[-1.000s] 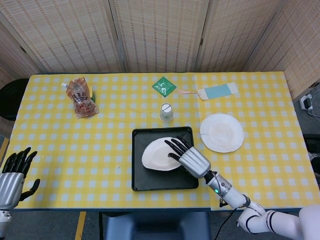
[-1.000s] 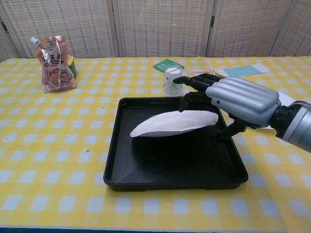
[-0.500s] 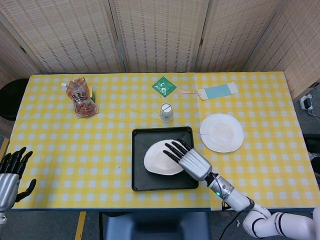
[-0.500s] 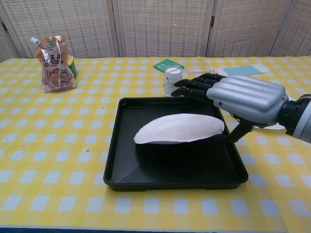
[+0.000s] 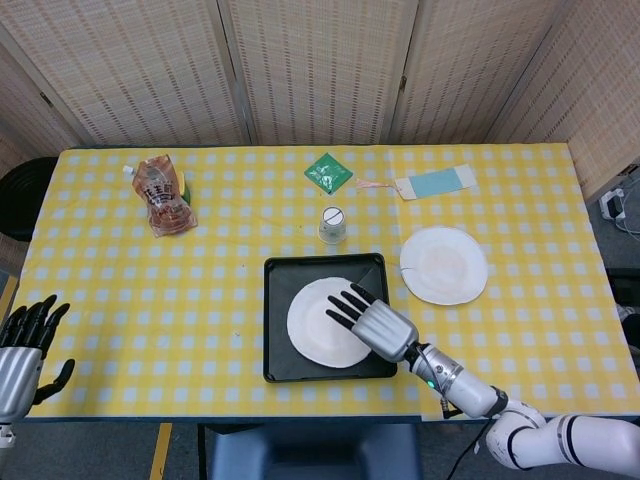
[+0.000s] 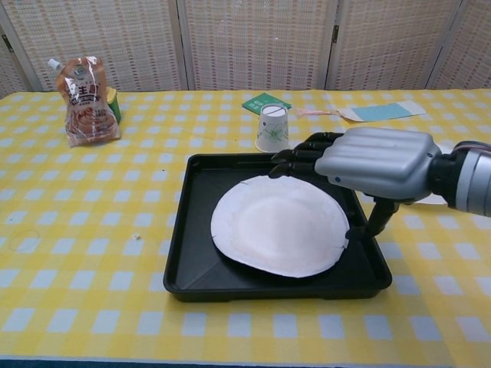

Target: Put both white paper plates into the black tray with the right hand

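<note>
One white paper plate [image 5: 318, 322] [image 6: 276, 226] lies nearly flat inside the black tray [image 5: 275, 272] [image 6: 196, 230]. My right hand [image 5: 365, 318] [image 6: 372, 163] hovers over the plate's right side, fingers stretched out above its far edge. The thumb [image 6: 376, 218] points down beside the plate's right rim, and the hand holds nothing. The second white paper plate [image 5: 444, 265] sits on the tablecloth just right of the tray. My left hand [image 5: 22, 350] hangs at the table's near left corner, fingers apart and empty.
A paper cup [image 5: 332, 224] [image 6: 272, 128] stands just behind the tray. A sauce pouch [image 5: 163, 195] [image 6: 87, 90] lies at the far left. A green packet [image 5: 328, 172] and a blue card [image 5: 435, 183] lie further back.
The plate went from tilted in my right hand's grip to lying flat in the tray. The hand moved slightly toward the near edge and let go.
</note>
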Robot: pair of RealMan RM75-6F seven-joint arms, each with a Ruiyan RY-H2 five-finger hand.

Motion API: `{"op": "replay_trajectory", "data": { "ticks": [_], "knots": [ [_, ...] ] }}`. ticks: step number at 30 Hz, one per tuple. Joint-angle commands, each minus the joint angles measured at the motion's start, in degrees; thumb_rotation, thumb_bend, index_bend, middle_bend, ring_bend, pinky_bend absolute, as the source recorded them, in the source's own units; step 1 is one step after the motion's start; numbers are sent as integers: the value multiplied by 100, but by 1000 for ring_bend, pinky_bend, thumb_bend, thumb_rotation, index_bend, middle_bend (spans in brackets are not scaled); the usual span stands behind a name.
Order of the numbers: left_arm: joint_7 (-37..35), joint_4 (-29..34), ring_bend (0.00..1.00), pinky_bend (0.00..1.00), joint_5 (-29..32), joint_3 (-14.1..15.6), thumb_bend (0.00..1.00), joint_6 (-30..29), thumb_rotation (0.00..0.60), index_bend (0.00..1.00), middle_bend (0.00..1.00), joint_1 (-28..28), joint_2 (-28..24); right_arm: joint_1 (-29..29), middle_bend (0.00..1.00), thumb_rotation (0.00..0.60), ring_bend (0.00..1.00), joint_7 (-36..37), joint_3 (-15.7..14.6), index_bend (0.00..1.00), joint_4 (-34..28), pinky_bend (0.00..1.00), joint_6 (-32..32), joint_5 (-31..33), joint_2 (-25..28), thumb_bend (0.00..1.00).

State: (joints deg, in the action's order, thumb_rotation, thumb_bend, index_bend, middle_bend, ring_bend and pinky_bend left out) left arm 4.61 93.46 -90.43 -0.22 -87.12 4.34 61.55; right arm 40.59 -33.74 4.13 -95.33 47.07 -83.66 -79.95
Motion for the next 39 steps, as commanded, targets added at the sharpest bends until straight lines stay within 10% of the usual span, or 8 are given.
{"op": "replay_trajectory", "data": {
  "ticks": [1,12,17,39],
  "knots": [
    [-8,7,0,0,13,-6,418,-24,600,0,0,-14,4,82,0,600,0,-225,95,0,61,0,111,233,-218,249],
    [-45,-21,0,0,59,-37,419,-33,600,0,0,-23,6,-905,0,600,0,1435,-327,1,542,0,1819,-499,241,242],
    [46,-11,0,0,99,-43,419,-20,600,0,0,-31,32,-1259,0,600,0,2392,-548,194,1270,0,2352,-800,256,242],
    [165,-37,0,0,150,-74,461,78,600,0,0,31,140,-2106,0,600,0,4393,-594,399,4295,0,3141,-715,-947,266]
  ]
}}
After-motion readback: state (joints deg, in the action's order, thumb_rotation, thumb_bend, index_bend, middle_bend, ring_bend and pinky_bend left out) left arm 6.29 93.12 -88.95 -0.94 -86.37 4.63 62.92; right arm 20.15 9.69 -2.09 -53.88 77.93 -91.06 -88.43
